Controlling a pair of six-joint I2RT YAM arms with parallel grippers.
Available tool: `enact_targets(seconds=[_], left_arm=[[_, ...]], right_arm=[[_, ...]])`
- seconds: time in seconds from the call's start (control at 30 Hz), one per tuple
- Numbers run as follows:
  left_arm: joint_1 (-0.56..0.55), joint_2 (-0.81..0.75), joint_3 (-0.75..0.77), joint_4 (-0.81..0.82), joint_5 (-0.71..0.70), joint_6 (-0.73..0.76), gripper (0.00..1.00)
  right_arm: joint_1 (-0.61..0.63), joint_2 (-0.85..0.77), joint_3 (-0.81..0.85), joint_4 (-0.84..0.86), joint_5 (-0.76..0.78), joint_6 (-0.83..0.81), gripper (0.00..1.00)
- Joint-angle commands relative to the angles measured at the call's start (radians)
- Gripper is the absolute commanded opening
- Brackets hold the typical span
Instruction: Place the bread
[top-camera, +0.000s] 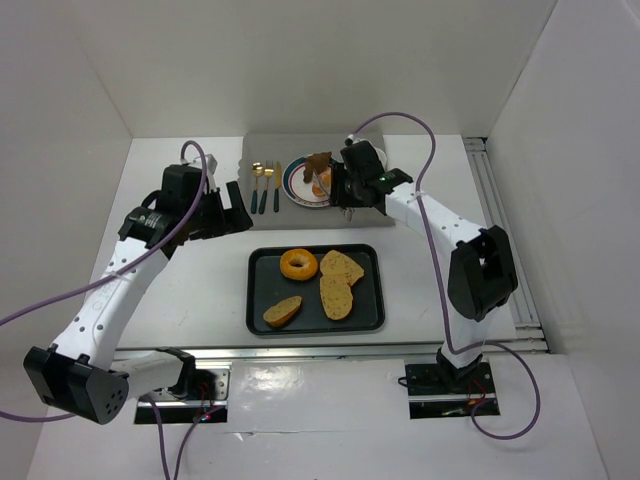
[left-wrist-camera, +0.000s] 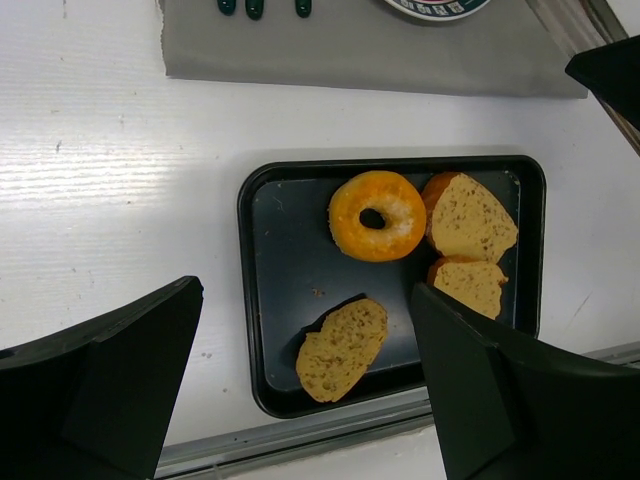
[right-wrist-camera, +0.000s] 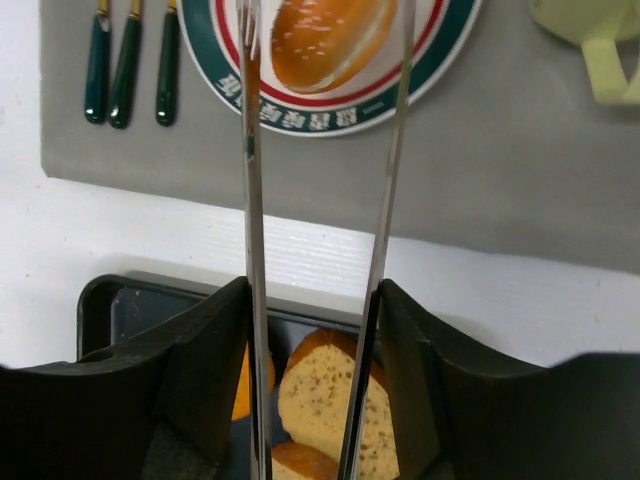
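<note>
Right gripper (right-wrist-camera: 312, 330) is clamped on the tongs (right-wrist-camera: 250, 200), with the bread (right-wrist-camera: 330, 35) between their tips over the plate (right-wrist-camera: 300, 112) at the far edge. A snagging tip could drag it off the rim (left gripper (left-wrist-camera: 305, 330) spread wide, idle).

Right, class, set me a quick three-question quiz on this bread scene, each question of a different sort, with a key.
1. True or false: the left gripper has its jaws shut on a bread slice.
2. How many food pieces lie in the black tray? A) two B) four C) six
3. Fill in: the right gripper is shut on metal ____ that reach over the plate.
Key: 1 false, its jaws are open and hold nothing; 2 B; 3 tongs.
</note>
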Motion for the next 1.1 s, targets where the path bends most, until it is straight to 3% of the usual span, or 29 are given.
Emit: enact_targets(seconds=[0.0,0.2,0.33,0.47,0.53,0.67,0.77,0.93,1.07], left_arm=[[0.006,-0.001,0.002,0.030,0.017,0.015,0.99],[0.006,-0.001,0.002,0.030,0.026,0.015,0.99],[0.006,-0.012,0.002,0.030,0.026,0.015,0.99],[0.006,-0.021,0.002,0.030,0.026,0.024,0.99],[0.006,-0.021,0.011,0.030,0.017,0.024,0.99],[0.015,-0.021,0.034,0.007,0.006,0.047,0.99],[0.015,-0.021,0.034,0.007,0.006,0.056,0.99],[0.024,-0.021,0.044,-0.002,0.017,0.067,0.99],[0.024,-0.021,0.044,-0.002,0.017,0.067,0.99]], right_arm=[[-0.003,0.006,0.043,0.113,-0.017,-0.026,0.61],[0.018,0.003,0.115,0.059,0.020,-0.044,0.64],[0.028,-0.055,0.124,0.035,0.031,-0.053,0.64],[0.050,-0.174,0.107,-0.001,0.144,-0.054,0.64],[0.051,-0.230,0.070,-0.022,0.213,-0.054,0.64],[0.051,-0.383,-0.138,-0.060,0.513,-0.003,0.64],[-0.046,-0.460,-0.280,-0.087,0.563,0.057,0.64],[-0.256,-0.428,-0.422,0.110,0.419,0.046,0.64],[-0.293,-0.322,-0.480,0.348,0.440,0.014,0.64]])
